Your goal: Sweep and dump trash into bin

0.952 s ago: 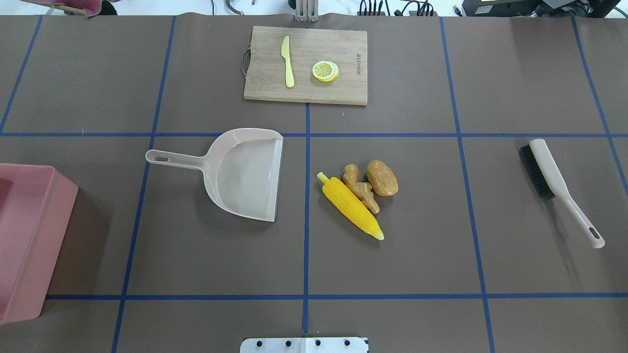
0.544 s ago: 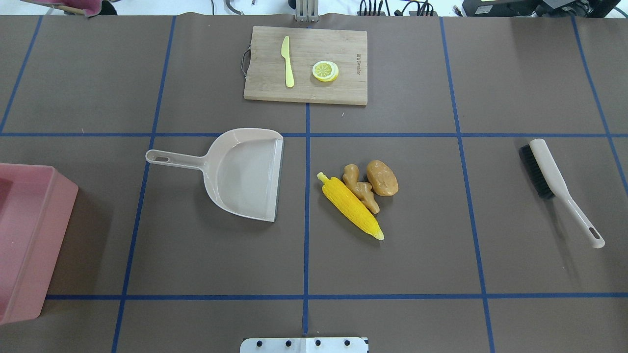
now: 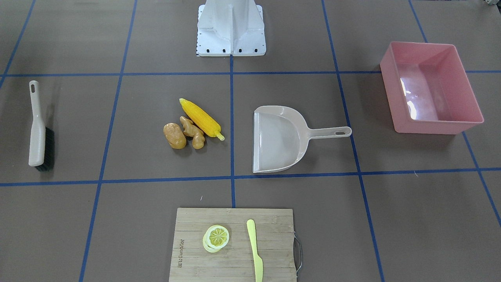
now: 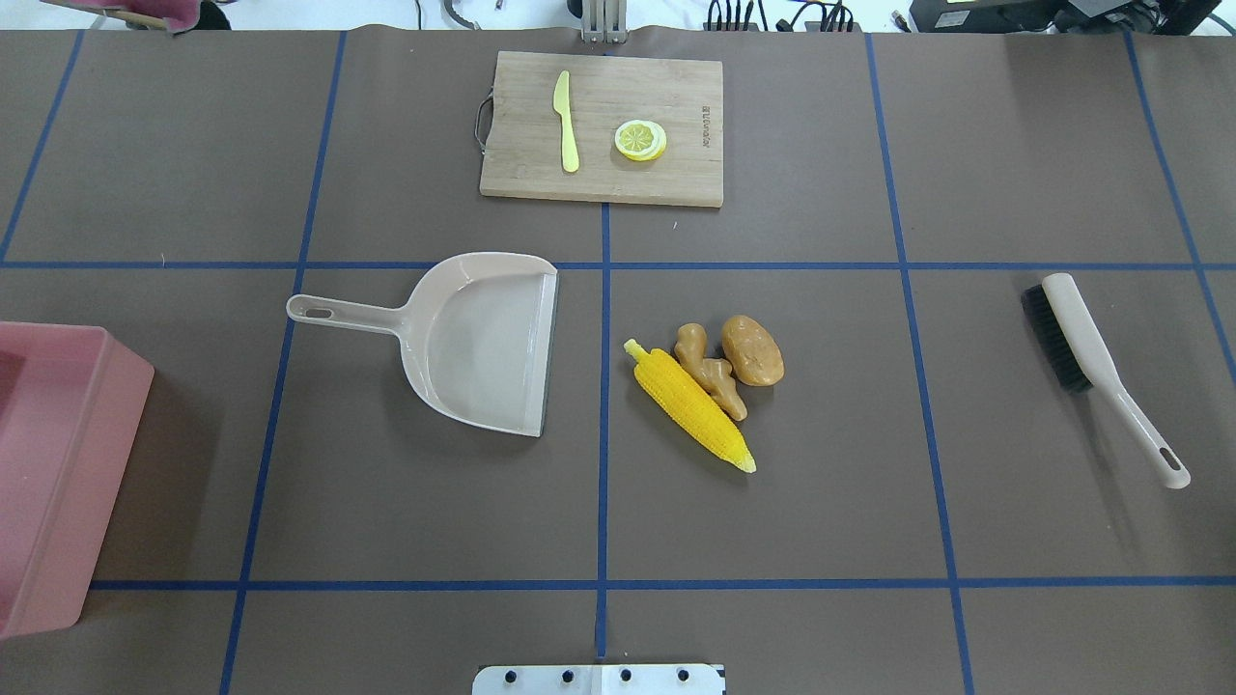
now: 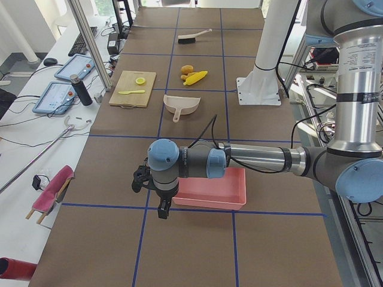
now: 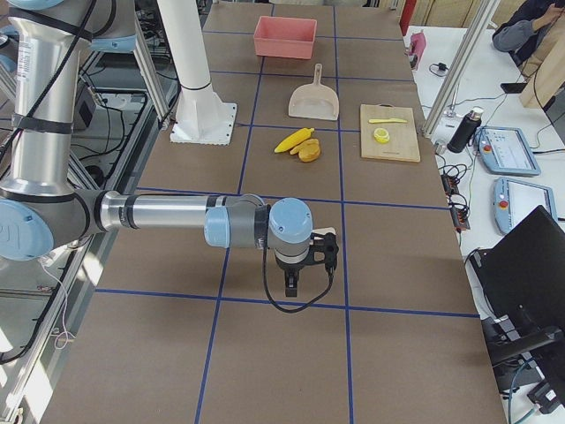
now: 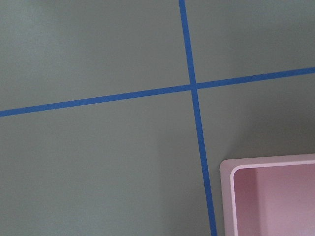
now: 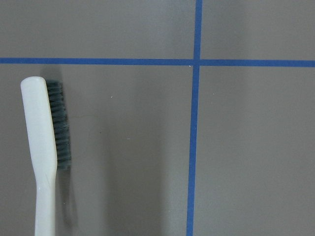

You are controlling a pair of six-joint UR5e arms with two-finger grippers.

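The trash lies mid-table: a yellow corn cob [image 4: 690, 409], a tan ginger root [image 4: 710, 371] and a brown potato [image 4: 752, 349], touching one another. The beige dustpan [image 4: 483, 338] lies just left of them, mouth towards them. The pink bin [image 4: 48, 463] stands at the table's left edge and looks empty in the front-facing view [image 3: 391, 94]. My left gripper [image 5: 163, 209] hangs beside the bin's outer corner [image 7: 231, 169]. My right gripper [image 6: 291, 284] hangs over the table's right end near the brush [image 8: 42, 147]. I cannot tell whether either is open or shut.
A beige brush with black bristles [image 4: 1091, 357] lies at the right. A wooden cutting board [image 4: 676, 179] at the far middle holds a lemon slice [image 4: 640, 140] and a pale yellow knife [image 4: 566, 121]. Blue tape lines cross the brown table.
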